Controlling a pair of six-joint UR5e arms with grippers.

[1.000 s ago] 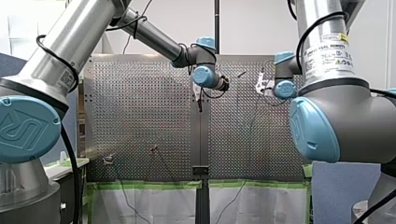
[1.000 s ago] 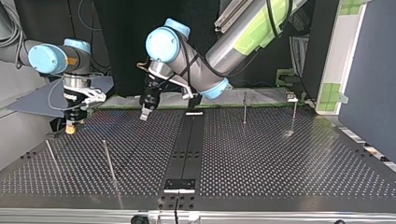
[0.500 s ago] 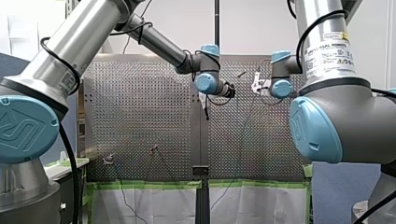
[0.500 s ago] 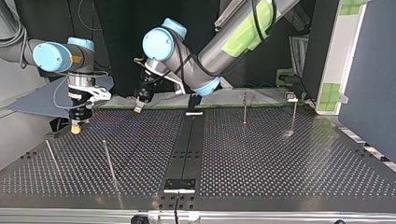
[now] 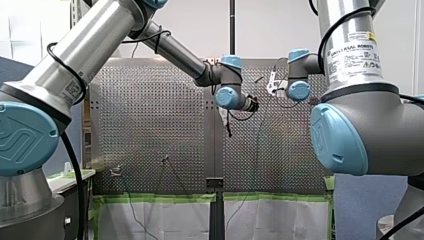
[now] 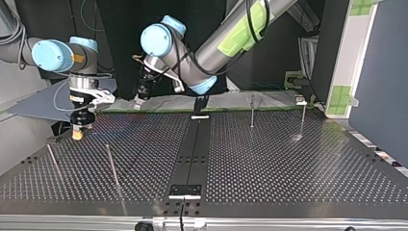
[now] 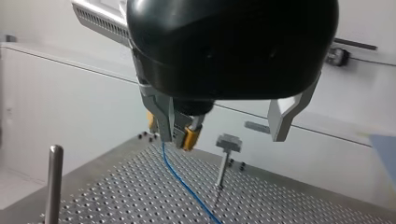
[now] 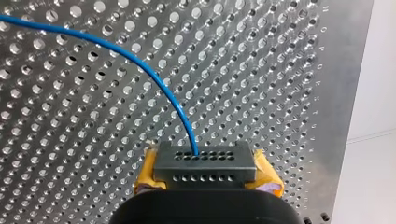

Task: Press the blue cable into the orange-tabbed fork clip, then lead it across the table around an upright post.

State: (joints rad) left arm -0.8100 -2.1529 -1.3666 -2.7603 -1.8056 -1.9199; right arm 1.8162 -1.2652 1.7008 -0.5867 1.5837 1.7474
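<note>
Perforated table [image 6: 288, 163] bears upright posts [image 6: 251, 111]; right gripper [image 8: 205, 168] pinches dark block trailing blue cable [image 8: 140, 60], left gripper [image 7: 224, 135] gapes.

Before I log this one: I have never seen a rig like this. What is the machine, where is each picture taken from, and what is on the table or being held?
Two robot arms work at a perforated metal table. The front view looks out from behind the arms; the top view faces them from across the table, so their sides are swapped. Each wrist view rides on one arm, looking along its gripper. Thin upright metal posts stand on the table. My right gripper, with yellow pads, grips a dark block with a thin blue cable that trails away over the holes. My left gripper, black with metal fingers, is open and holds nothing.
</note>
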